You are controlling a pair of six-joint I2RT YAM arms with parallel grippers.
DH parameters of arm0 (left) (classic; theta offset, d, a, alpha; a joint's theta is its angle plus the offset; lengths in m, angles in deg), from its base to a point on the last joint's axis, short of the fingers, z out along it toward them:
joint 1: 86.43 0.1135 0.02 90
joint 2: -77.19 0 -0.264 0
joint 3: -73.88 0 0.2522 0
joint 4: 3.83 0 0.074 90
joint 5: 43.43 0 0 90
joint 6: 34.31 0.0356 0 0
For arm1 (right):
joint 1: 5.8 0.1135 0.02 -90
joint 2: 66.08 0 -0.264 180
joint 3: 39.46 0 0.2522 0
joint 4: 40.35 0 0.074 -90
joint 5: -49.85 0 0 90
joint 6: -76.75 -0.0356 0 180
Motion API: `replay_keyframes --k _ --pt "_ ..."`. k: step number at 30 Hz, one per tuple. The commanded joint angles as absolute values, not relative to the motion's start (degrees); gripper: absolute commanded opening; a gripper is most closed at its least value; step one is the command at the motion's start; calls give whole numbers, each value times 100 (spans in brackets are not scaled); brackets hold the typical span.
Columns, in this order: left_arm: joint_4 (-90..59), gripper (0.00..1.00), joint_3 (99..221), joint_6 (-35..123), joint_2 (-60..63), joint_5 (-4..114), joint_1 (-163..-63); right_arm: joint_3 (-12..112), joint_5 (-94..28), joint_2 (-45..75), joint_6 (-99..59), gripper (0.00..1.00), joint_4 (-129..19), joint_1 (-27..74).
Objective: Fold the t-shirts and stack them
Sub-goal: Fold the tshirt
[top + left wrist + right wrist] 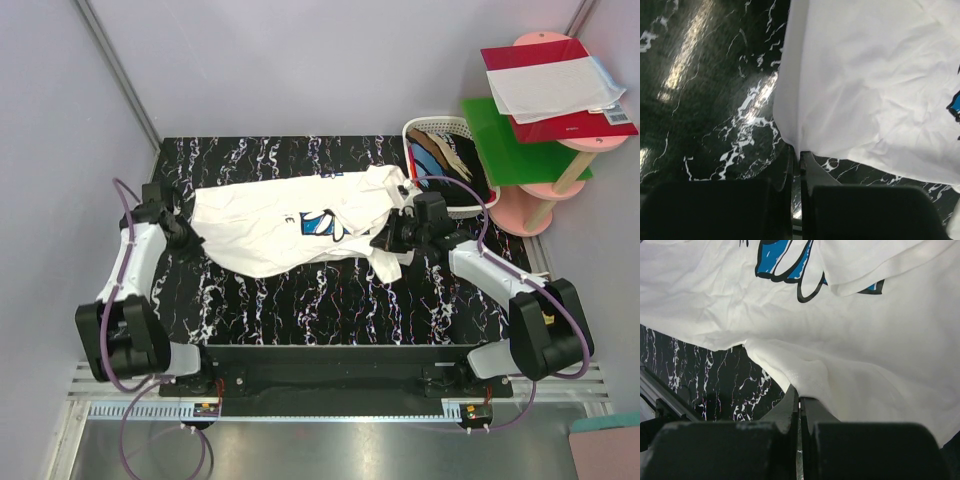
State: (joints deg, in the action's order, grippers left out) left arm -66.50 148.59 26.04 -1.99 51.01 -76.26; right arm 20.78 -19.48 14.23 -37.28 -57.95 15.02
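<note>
Though rumpled, white tee (290, 225) edges btwn L fingers (811, 173), R fingers (812, 412).

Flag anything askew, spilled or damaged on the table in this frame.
Only the white t-shirt stands out: it lies diagonally and rumpled, with a flap folded over its blue print. The left gripper and right gripper have jaws shut on its edges. Nothing looks spilled or damaged.

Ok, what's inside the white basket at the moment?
Crumpled clothes fill the white basket: a blue piece, a tan piece and a dark piece show. Whatever lies beneath them is covered, so the count stays unknown.
</note>
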Motion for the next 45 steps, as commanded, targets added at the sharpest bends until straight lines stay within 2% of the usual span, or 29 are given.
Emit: replay_keyframes --k 1,8,17,23,34,43,45 --pt "-6944 0 14521 2423 537 4815 -7624 2062 -1800 1188 -3584 1 -5860 1468" --pt "-7182 0 14406 2572 661 4481 -7624 2088 -1783 1345 -3548 1 -5868 1477" --pt "-6770 0 14565 2854 -981 4621 -7615 2281 -1730 1583 -3513 1 -5860 1477" --pt "-6242 0 14714 2537 -1685 5271 -7606 2457 -1730 1715 -3478 2 -5895 1477" --pt "-6206 0 15549 2248 -1685 5097 -7615 2633 -1792 1846 -3443 2 -5956 1468" --pt "-6207 0 15935 1975 -2484 4683 -7598 2721 -1844 1970 -3417 2 -5956 1477" --pt "-6163 15 15988 1957 -2643 4727 -7598 2739 -1844 1970 -3425 2 -5974 1477"
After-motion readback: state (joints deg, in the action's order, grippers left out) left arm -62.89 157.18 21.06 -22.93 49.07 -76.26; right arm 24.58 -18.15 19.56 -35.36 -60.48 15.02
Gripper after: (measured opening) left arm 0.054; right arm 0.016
